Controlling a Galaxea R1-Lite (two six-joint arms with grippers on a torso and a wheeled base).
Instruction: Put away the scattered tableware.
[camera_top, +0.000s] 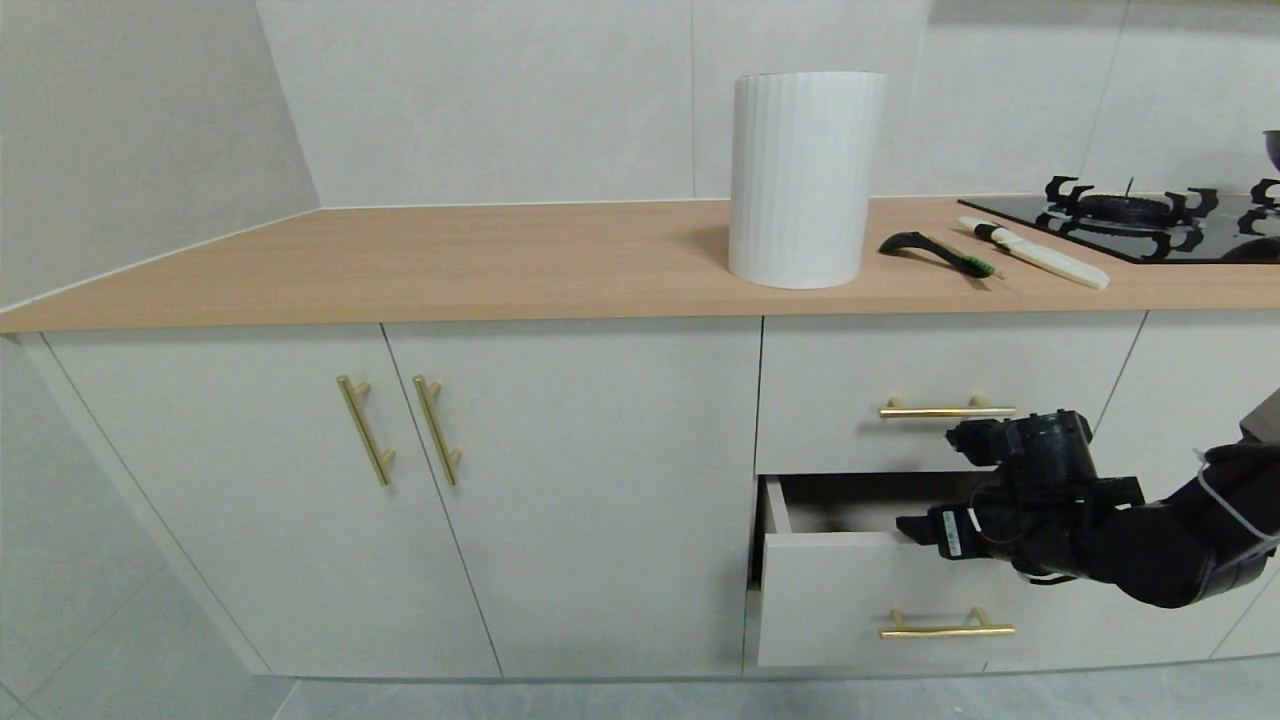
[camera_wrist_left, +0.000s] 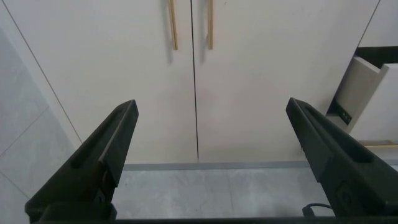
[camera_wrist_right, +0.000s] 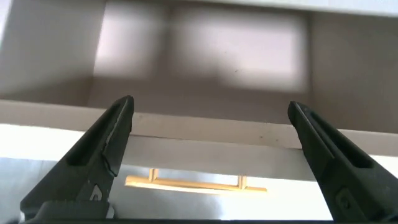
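Lying well above our right jaws, the black spoon (camera_top: 935, 252) and the white knife (camera_top: 1035, 253) rest side by side on the surface (camera_top: 450, 260). Those jaws stand wide and empty just at the top edge of the open drawer (camera_top: 850, 600). We judge it wants opening further, so we should hook its front squarely and draw straight. Our left jaws, also wide and empty, face the cabinet doors (camera_wrist_left: 249, 74).

I see pale tiled wall (camera_top: 500, 100), wood countertop (camera_top: 450, 260), cream cabinet doors (camera_top: 580, 480) with brass handles (camera_top: 363, 430), grey floor (camera_top: 600, 700), hob (camera_top: 1130, 215) far right.
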